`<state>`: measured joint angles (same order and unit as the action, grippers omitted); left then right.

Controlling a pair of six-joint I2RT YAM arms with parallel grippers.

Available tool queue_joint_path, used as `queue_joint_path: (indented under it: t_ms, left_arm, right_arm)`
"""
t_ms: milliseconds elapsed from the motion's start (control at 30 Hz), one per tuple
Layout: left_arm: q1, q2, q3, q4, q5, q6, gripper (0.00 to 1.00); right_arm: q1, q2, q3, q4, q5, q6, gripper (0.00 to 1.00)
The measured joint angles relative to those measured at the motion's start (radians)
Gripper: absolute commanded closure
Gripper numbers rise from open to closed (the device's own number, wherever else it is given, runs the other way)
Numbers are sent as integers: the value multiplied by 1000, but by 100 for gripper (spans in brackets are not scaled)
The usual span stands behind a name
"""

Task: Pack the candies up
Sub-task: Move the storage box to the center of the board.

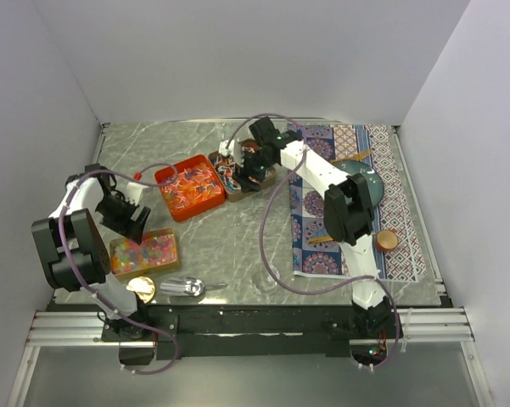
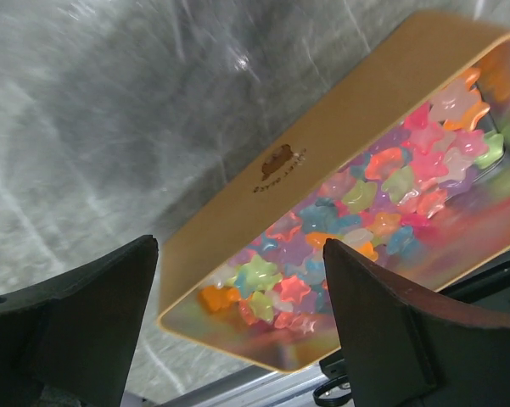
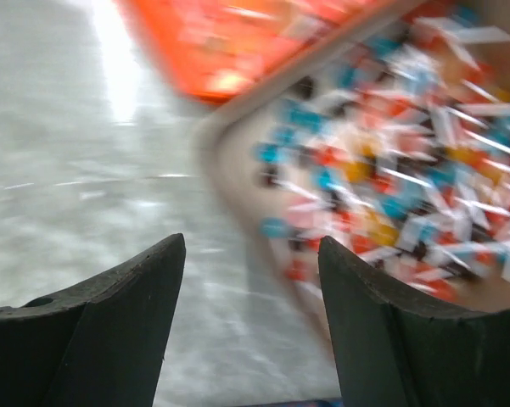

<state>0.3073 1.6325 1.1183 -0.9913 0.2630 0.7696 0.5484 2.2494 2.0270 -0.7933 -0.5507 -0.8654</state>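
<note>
Candies [image 3: 407, 144] in the tan tray [image 3: 271, 80] lie upper right in the right wrist view, just off the right jaws, spread and empty; left jaws, likewise spread, hang over star-shaped pieces [image 2: 356, 212].

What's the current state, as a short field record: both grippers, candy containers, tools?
left gripper: open, empty, facing the wooden tray of star-shaped candies
right gripper: open, empty, at the edge of the brown box of lollipops
orange tray: holds more candies, next to the brown box
scoop: lying near the front table edge, untouched
teal plate: on the patterned mat, partly hidden
</note>
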Motion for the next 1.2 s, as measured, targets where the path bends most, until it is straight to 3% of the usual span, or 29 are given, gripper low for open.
queue_joint_path:
  t_ms: [300,467,667,767,833,967,1200]
  left_arm:
    - [5,4,-56,106,-3,5,27]
    - [5,44,-56,160,2,-4,33]
    - [5,145,31,190,44,-67,49]
    - [5,204,111,200,69,-92,43]
    - [7,230,144,205,85,-103,30]
    - [12,214,137,201,121,-106,20]
    - [31,-57,101,81,221,-56,14]
  right_arm:
    - [226,-315,-315,41,-163,-9,29]
    - [250,-322,-342,69,-174,23,29]
    - [243,-323,-386,87,-158,35,29]
    - [268,-328,-451,117,-148,46,29]
    - [293,-328,-487,127,-142,58,29]
    - [352,-329,-500,140,-142,72,29]
    - [433,-327,-494,152,-177,83,30]
